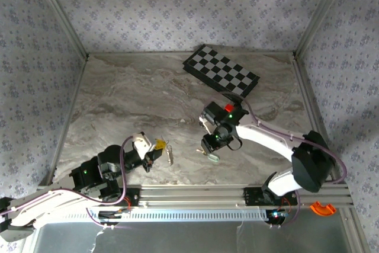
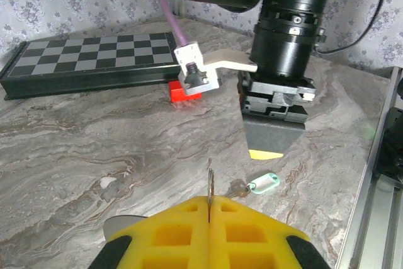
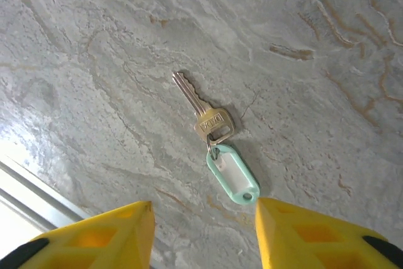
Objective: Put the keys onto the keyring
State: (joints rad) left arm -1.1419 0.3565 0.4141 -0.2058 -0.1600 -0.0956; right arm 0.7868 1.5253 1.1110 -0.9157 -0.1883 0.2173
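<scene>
Hovering above the silver key (image 3: 197, 106) and its mint-green tag (image 3: 233, 177), the right end effector (image 3: 203, 207) shows its yellow fingers (image 3: 107, 237) apart, with nothing between them. Key and tag lie flat on the counter (image 3: 302, 80), joined by a small ring (image 3: 214, 138).

Left end effector (image 2: 209, 203): pads together, clamped on a thin metal piece standing upright, judged to be the keyring (image 2: 210, 184) seen edge-on.

Step in hand, as judged: right-arm pick of the key.

Advice: descend straight, straddle the key's head rather than the blade, and close across its edges, leaving the small ring exposed for threading.

Risk: a thin key may skate on the smooth counter, and the tag may swing.
</scene>
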